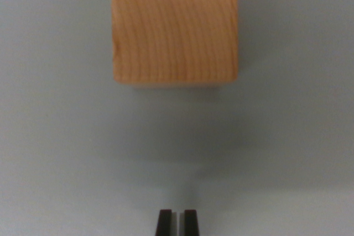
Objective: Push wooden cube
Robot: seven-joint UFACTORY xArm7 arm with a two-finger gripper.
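Note:
A wooden cube (175,26) with curved grain lines fills the top middle of the wrist view, cut off by the upper edge. It rests on a plain grey surface (55,136). My gripper (177,222) shows at the bottom centre as two dark fingertips standing almost together, with only a thin slit between them and nothing held. The tips sit well below the cube in the picture, roughly in line with its middle, and a stretch of bare surface lies between them and the cube's near face.
A soft shadow (182,142) lies on the grey surface between the cube and the fingertips. Nothing else is in view.

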